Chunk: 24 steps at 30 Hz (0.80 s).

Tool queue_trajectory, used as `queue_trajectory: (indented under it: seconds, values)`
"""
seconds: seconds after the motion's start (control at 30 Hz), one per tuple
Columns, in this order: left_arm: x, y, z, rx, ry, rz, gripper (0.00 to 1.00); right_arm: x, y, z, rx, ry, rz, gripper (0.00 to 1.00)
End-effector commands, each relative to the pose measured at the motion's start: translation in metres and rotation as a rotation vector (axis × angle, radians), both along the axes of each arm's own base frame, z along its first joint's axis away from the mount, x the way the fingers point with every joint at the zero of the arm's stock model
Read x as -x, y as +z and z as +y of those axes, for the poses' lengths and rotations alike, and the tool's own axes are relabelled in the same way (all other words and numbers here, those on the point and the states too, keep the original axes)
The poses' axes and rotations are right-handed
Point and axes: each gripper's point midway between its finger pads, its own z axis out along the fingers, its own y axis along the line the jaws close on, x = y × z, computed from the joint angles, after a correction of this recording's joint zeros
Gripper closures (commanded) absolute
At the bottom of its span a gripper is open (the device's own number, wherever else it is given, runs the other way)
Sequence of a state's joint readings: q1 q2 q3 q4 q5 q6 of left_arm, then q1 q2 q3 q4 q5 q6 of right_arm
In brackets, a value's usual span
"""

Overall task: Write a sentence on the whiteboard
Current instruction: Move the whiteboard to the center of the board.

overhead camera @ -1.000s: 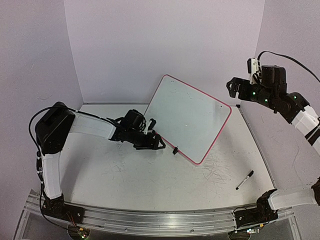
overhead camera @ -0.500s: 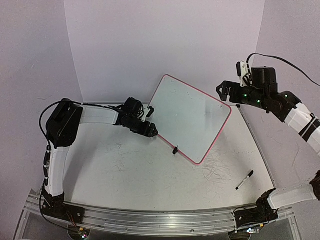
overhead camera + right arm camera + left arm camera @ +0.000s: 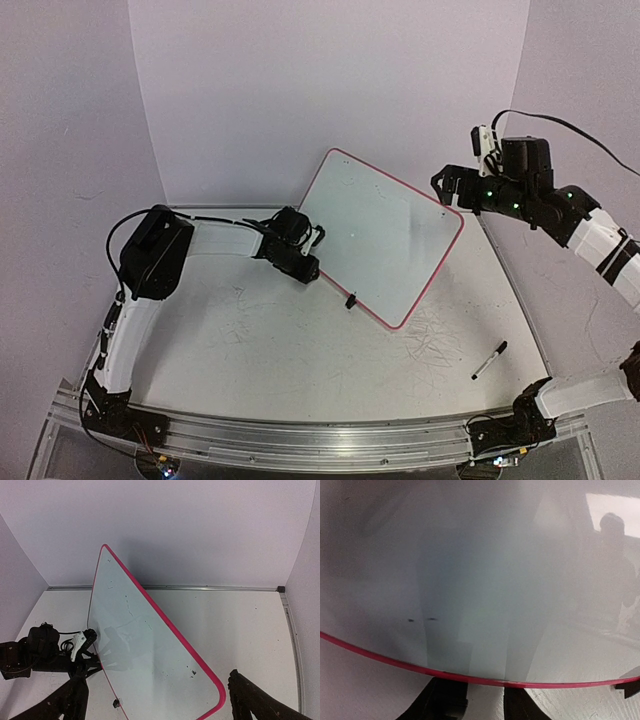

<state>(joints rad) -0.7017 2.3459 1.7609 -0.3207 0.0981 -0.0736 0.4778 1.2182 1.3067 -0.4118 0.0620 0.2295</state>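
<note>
Two pincers are seen at opposite edges of the small rectangular whiteboard with the thin red-pink rim (image 3: 380, 235), which is propped, tilted back, on the white desk (image 3: 280, 360). The left pincer (image 3: 305, 270) is set at the board's lower left edge. In the left wrist view the red rim is seen crossing just ahead of its two dark fingers (image 3: 445, 705), and the board face fills everything beyond. Whether this pincer is clamped on the rim or only poised about it cannot be told. The right pincer (image 3: 447, 187) is spread wide and empty, with the board's upper right corner near it, below and ahead.

No sentence is found on the board; only faint specks are seen. The slim black marker pen (image 3: 489, 360) is seen lying flat on the desk, well behind and below the right pincer, toward that arm's base, and far across the board from the left pincer. Its long axis is slanted, one end toward the near desk edge, the other away and to the right. The right arm is judged the nearer, so the pickup is probably best made by it, with the jaws turned across the pen's axis.
</note>
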Motion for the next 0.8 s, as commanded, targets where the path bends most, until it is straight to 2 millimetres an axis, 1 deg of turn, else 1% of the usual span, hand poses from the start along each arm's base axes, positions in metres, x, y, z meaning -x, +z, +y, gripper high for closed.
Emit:
queue_trajectory:
  seconds: [0.0, 0.1, 0.23, 0.3, 0.33, 0.37, 0.4, 0.43, 0.57, 0.63, 0.77]
  values:
    - [-0.016, 0.006, -0.003, -0.005, 0.052, -0.050, 0.69, -0.001, 0.013, 0.002, -0.024, 0.003, -0.042, 0.02]
    - [-0.014, 0.008, -0.006, -0.007, 0.060, -0.055, 0.81, -0.001, 0.008, 0.003, -0.029, 0.002, -0.031, 0.02]
    - [-0.010, 0.008, -0.008, -0.044, 0.092, -0.088, 0.92, -0.001, 0.001, 0.006, -0.039, 0.010, -0.015, 0.02]
    - [-0.007, 0.007, -0.006, -0.049, 0.122, -0.087, 0.98, -0.002, 0.000, 0.008, -0.041, 0.018, -0.013, 0.02]
    - [-0.005, 0.006, -0.004, -0.048, 0.141, -0.082, 1.00, -0.002, 0.000, 0.009, -0.040, 0.021, -0.011, 0.02]
    - [-0.002, 0.003, -0.001, -0.053, 0.153, -0.082, 1.00, -0.002, -0.001, 0.012, -0.039, 0.026, -0.010, 0.02]
    - [0.000, 0.005, 0.000, -0.051, 0.167, -0.088, 1.00, -0.003, -0.001, 0.013, -0.039, 0.031, -0.010, 0.02]
    - [0.003, 0.003, 0.005, -0.064, 0.184, -0.094, 1.00, -0.003, -0.001, 0.015, -0.039, 0.035, -0.009, 0.02]
    - [0.016, 0.006, 0.018, -0.062, 0.268, -0.096, 1.00, -0.003, -0.005, 0.029, -0.047, 0.064, 0.003, 0.02]
    - [0.023, 0.007, 0.027, -0.057, 0.333, -0.091, 1.00, -0.004, -0.012, 0.041, -0.049, 0.079, 0.020, 0.02]
    - [0.042, 0.009, 0.047, -0.035, 0.510, -0.081, 1.00, -0.003, -0.033, 0.075, -0.042, 0.115, 0.072, 0.02]
